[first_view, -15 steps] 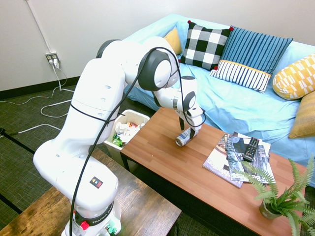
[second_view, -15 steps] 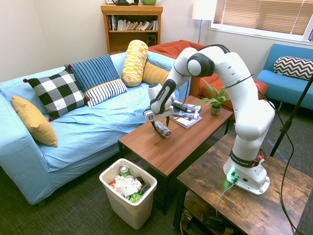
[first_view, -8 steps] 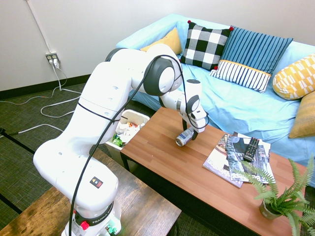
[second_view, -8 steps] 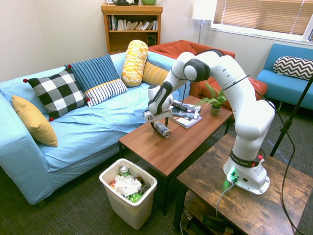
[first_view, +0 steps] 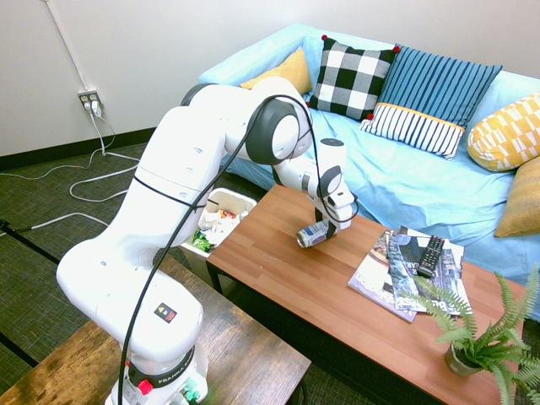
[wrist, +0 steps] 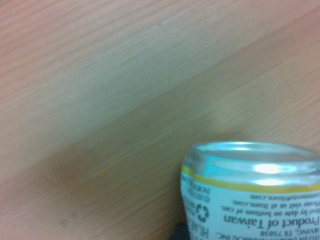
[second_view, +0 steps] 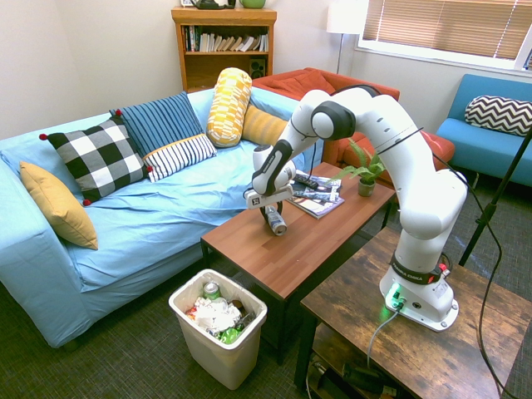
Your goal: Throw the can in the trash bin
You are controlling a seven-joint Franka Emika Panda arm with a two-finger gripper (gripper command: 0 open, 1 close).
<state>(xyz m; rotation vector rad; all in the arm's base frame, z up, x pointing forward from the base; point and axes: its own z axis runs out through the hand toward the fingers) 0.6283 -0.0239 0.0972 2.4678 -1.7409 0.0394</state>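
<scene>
The can (first_view: 309, 237) lies on its side on the wooden coffee table (first_view: 278, 270), near the sofa-side edge. My gripper (first_view: 321, 231) reaches down over it, and its fingers hold the can's body between them. The second exterior view shows the same grip, gripper (second_view: 271, 216) on the can (second_view: 275, 224). The wrist view is filled by the table's wood, with the can (wrist: 250, 195) and its metal rim close up. The trash bin (second_view: 221, 354) stands on the floor by the table's end, with rubbish and another can inside it. It also shows as the trash bin (first_view: 245, 202) behind the arm.
Magazines with a remote (first_view: 430, 255) lie further along the table, and a potted fern (first_view: 477, 337) stands at its far end. A blue sofa (first_view: 405, 169) with cushions runs along the table. A dark wooden side table (second_view: 432, 349) stands next to it.
The fingers have come together around the can, and the can has turned and shifted slightly on the table. The arm has hardly moved in the last half second.
</scene>
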